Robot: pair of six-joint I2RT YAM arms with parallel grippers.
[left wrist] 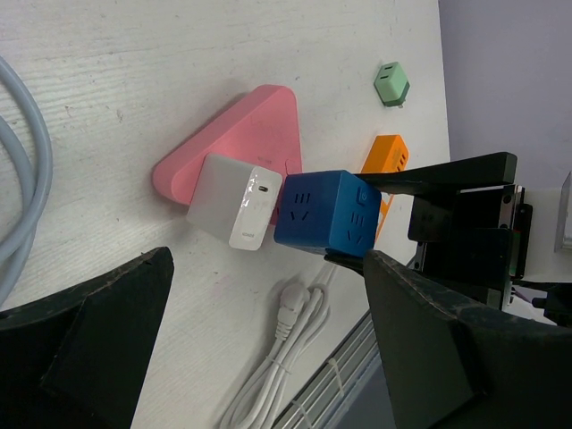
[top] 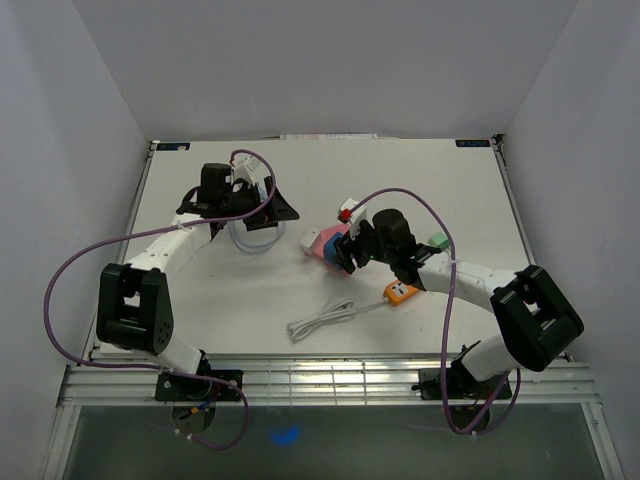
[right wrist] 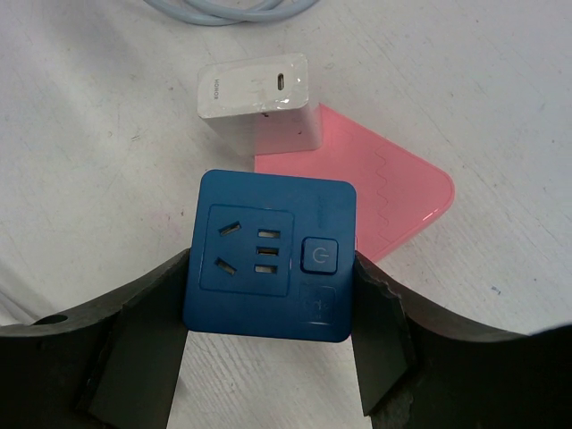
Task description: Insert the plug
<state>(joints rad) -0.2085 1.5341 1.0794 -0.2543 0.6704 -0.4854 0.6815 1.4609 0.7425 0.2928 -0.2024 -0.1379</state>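
Blue plastic is being clamped on two sides: the socket cube is being gripped between the partly closed fingers of the right gripper, socket face up, at the near edge of the pink pad. Just beyond, the white charger is being seen lying against that pad's corner, port showing. Farther from the pad, the left gripper is being held fully spread, nothing being grasped.
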